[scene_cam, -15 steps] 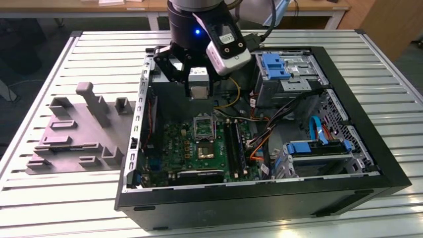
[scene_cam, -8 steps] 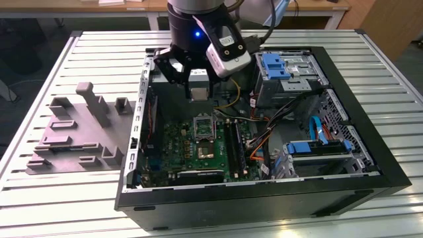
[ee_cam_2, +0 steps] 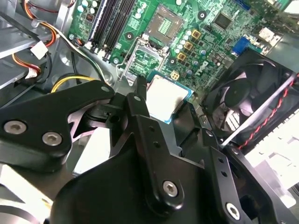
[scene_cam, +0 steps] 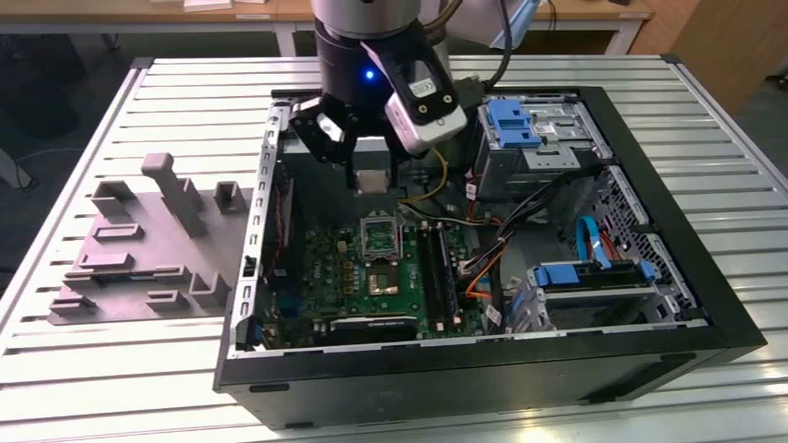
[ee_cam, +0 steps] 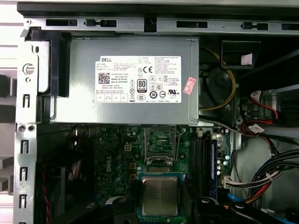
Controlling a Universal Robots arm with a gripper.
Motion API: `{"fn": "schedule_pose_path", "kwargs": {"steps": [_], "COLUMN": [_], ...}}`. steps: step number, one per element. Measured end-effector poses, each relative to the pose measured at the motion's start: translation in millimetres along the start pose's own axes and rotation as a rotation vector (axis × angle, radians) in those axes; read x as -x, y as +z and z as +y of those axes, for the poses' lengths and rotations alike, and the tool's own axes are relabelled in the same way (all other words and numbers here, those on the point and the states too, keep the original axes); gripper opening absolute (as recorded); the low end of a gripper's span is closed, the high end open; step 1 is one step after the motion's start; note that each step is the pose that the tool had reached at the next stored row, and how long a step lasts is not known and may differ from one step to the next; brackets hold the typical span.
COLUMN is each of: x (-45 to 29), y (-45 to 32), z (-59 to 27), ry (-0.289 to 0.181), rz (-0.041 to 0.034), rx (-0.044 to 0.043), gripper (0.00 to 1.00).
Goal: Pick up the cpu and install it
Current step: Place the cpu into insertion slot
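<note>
- Grip on cpu (ee_cam_2: 166, 98) between narrowed jaws, hanging near socket (ee_cam_2: 166, 19).
- Risk of bent pins from tilted or offset seating.
- Possible slip from thin edge hold.

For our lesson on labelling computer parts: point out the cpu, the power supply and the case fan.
the cpu (ee_cam: 160, 196): first wrist view, centre of its metal top.
the power supply (ee_cam: 79, 93): first wrist view, bare grey casing.
the case fan (ee_cam_2: 231, 100): second wrist view, its black blades.
</note>
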State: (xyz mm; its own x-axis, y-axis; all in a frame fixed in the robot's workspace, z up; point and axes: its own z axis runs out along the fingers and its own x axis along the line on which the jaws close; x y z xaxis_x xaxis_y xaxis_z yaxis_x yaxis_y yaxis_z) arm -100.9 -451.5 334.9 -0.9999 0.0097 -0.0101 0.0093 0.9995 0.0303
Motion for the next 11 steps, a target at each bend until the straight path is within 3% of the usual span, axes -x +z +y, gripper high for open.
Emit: {"fn": "schedule_pose_path", "kwargs": {"steps": [11], "x": [0.1], "y": [10.5], "z": [-1.1], "ry": [0.000], "rz": [0.0000], "rx": [-0.0004], "gripper": [0.47]}}
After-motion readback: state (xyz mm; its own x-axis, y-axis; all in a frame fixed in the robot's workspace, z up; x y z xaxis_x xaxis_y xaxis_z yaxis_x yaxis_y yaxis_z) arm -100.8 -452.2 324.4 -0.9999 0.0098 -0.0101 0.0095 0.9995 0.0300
